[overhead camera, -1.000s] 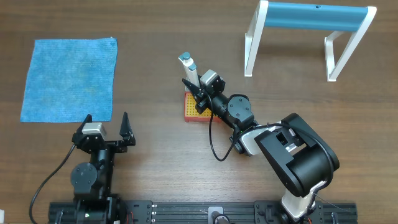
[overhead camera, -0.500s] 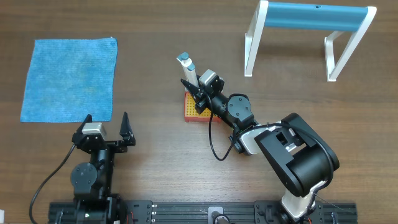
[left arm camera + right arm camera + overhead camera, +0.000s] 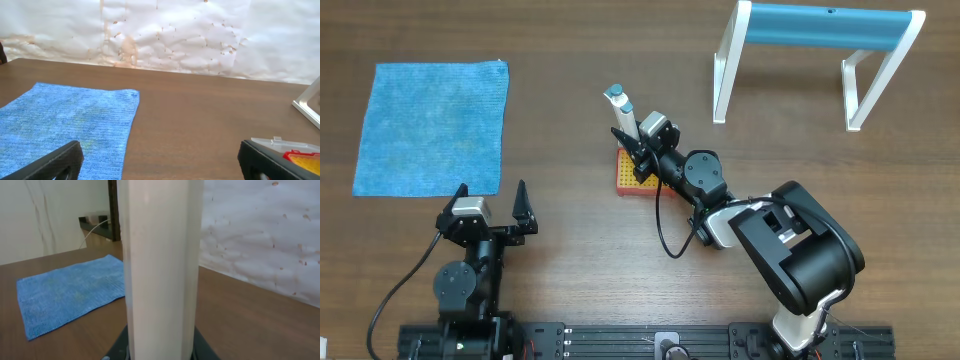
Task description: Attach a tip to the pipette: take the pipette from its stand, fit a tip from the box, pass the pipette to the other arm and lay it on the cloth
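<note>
Centrally, we see the right gripper [image 3: 633, 147] clamped on the pipette [image 3: 622, 108] at the tip box [image 3: 625, 185]; the left gripper [image 3: 490, 190] sits, fingers apart, nearer than the cloth [image 3: 430, 125].

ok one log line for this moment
right gripper: shut on pipette, at tip box | left gripper: open, near cloth | handover: not yet done
</note>
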